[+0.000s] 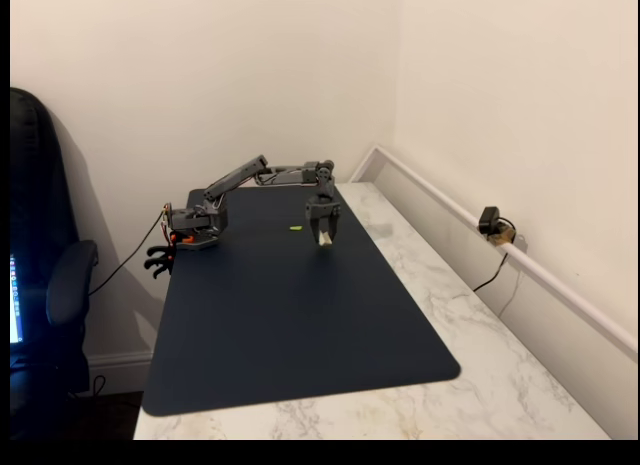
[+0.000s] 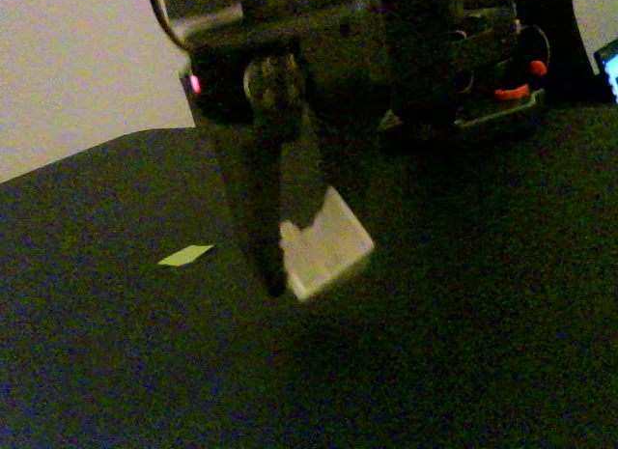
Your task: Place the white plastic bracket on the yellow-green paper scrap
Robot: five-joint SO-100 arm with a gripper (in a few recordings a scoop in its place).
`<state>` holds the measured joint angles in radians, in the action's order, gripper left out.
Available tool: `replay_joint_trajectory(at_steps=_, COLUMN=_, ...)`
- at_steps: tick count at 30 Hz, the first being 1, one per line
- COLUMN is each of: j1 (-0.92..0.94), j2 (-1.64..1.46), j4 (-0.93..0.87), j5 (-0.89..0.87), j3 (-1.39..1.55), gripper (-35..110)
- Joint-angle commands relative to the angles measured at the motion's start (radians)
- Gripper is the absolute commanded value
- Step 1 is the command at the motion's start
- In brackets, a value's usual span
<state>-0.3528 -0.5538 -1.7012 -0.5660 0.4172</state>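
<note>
- Centrally in both fixed views, one gripper (image 2: 290,266) pinches one white plastic bracket (image 2: 328,246) above the dark mat (image 1: 300,325).
- One yellow-green paper scrap (image 2: 185,256) lies left, unobstructed.
- One small camera (image 1: 492,223) sits right.

Soft, even room light in a fixed view, pale walls (image 1: 250,75) glowing warm, faint shadow behind the chair (image 1: 40,285) at left, everything a touch soft. The close fixed view runs dim and grainy, colour noise over the dark mat (image 2: 435,372), the arm (image 2: 319,82) a blurred near-silhouette.
</note>
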Motion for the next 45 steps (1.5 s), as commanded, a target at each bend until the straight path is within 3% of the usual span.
replay_joint_trajectory(at_steps=1, j1=0.014, j2=-0.164, j4=-0.051, j5=0.005, j3=0.011, gripper=0)
replay_joint_trajectory(at_steps=4, j1=0.026, j2=-0.233, j4=-0.035, j5=0.006, j3=0.114, gripper=0)
replay_joint_trajectory(at_steps=8, j1=0.035, j2=-0.408, j4=0.15, j5=0.006, j3=0.449, gripper=0)
replay_joint_trajectory(at_steps=13, j1=0.051, j2=-0.549, j4=0.239, j5=0.002, j3=0.672, gripper=0)
replay_joint_trajectory(at_steps=23, j1=0.19, j2=-0.899, j4=0.431, j5=0.012, j3=1.178, gripper=0)
replay_joint_trajectory(at_steps=45, j1=0.434, j2=-0.94, j4=0.614, j5=0.012, j3=1.382, gripper=0)
